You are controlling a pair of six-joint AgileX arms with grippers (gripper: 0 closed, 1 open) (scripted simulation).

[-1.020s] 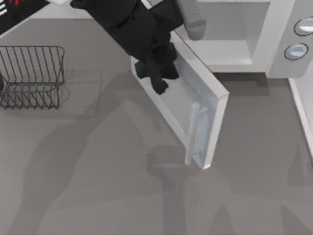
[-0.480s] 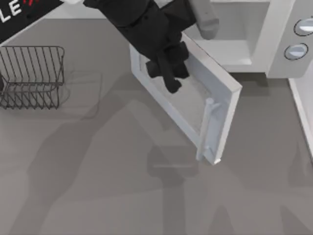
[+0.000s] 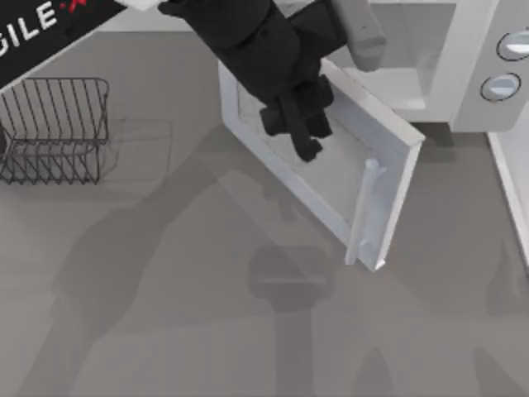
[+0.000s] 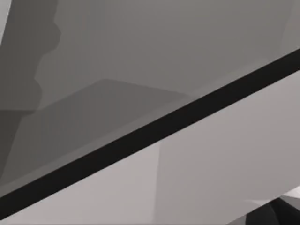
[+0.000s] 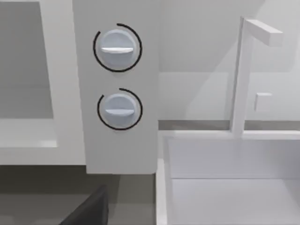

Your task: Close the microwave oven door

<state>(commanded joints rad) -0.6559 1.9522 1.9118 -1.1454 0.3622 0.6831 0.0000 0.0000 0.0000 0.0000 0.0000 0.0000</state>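
We are pushing the door (image 3: 331,165) of the microwave oven (image 3: 463,66) with our left gripper (image 3: 302,124), which is pressing against the door's outer face around its middle; whether its fingers are spread or pressed together we cannot tell. The oven is sitting at the top right of the table (image 3: 165,314), its door standing roughly half open, with the handle (image 3: 364,211) on the free edge pointing toward the table's middle. Our right arm is staying parked, its wrist camera looking at the two knobs (image 5: 117,77).

We are risking a slip along the smooth panel, which would leave the door ajar.

Compared with a second ago, the door is swinging further toward the cavity, its free edge sitting further right, and the gripper is following it. The wire rack (image 3: 54,128) is resting where it was.
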